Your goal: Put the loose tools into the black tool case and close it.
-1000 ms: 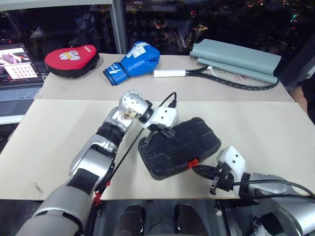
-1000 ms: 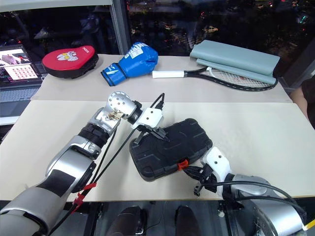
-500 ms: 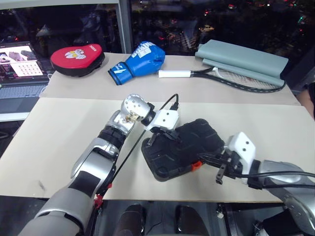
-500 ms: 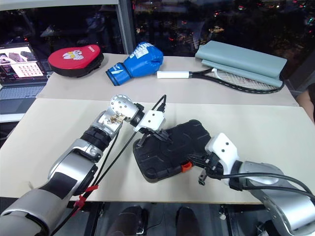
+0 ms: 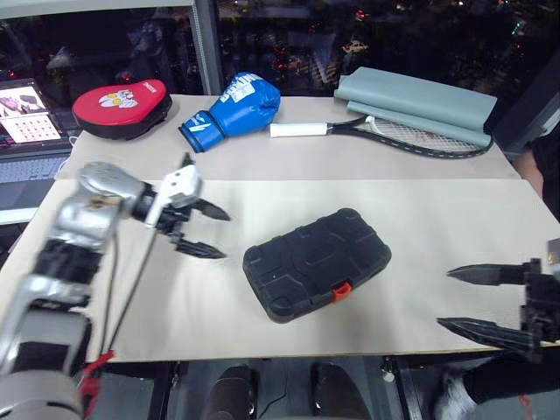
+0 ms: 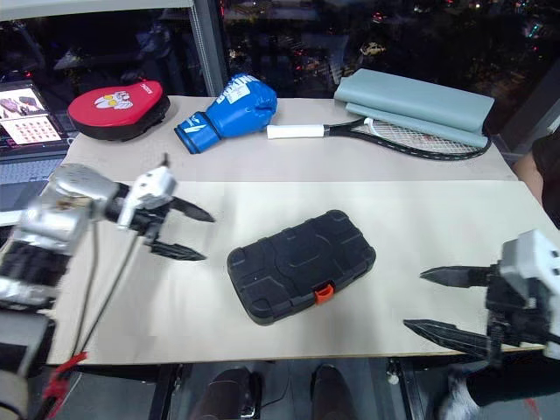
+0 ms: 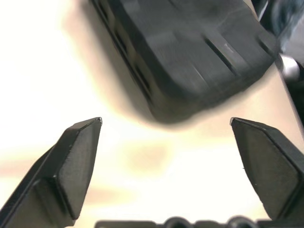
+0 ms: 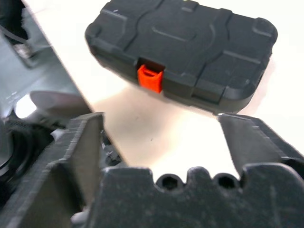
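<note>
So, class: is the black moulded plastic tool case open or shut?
Shut: the black moulded plastic tool case lies flat, lid side up, orange latch across the seam.

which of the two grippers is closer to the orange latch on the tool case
The right gripper: the orange latch sits on the black tool case's near edge, facing it. The left gripper is off the case's opposite, far-left side.

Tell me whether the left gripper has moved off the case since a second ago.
Yes. The left gripper has swung left, away from the black tool case, and now hangs open over bare table.
</note>
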